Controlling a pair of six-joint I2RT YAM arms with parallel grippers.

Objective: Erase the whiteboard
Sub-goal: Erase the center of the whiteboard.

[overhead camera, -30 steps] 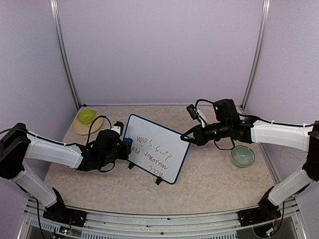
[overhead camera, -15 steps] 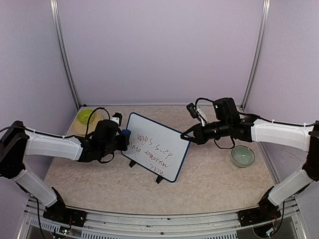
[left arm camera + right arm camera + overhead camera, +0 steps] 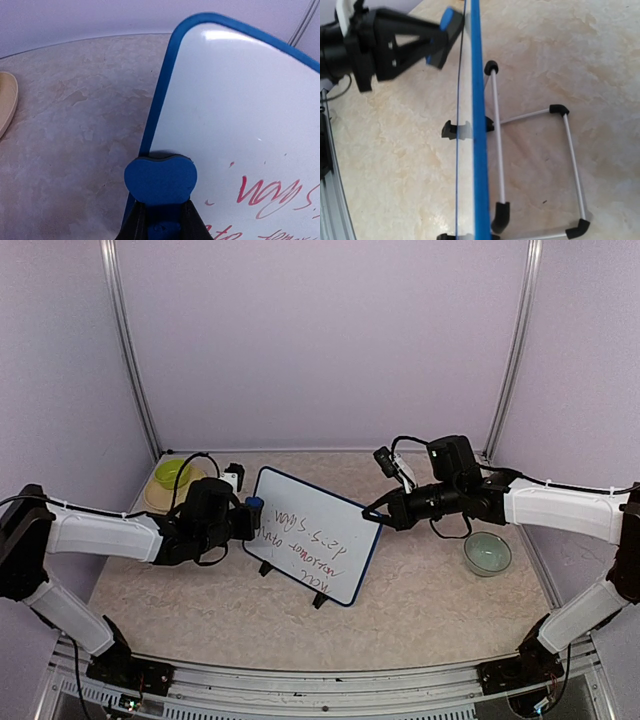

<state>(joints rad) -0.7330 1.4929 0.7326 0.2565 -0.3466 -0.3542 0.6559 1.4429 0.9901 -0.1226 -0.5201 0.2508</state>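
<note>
Whiteboard (image 3: 315, 540): stands tilted on its fold-out legs (image 3: 567, 150) in the middle of the table (image 3: 430, 590); red and dark writing (image 3: 270, 192) covers its face.
Left tool (image 3: 161, 220): clamped narrow on a blue eraser (image 3: 160, 177), at the whiteboard's left edge, about halfway down.
Eraser against whiteboard: its rounded end lies on the white face just inside the blue frame, beside the first red word.
Right tool (image 3: 375, 515): pinched shut on the frame at the upper right corner.
</note>
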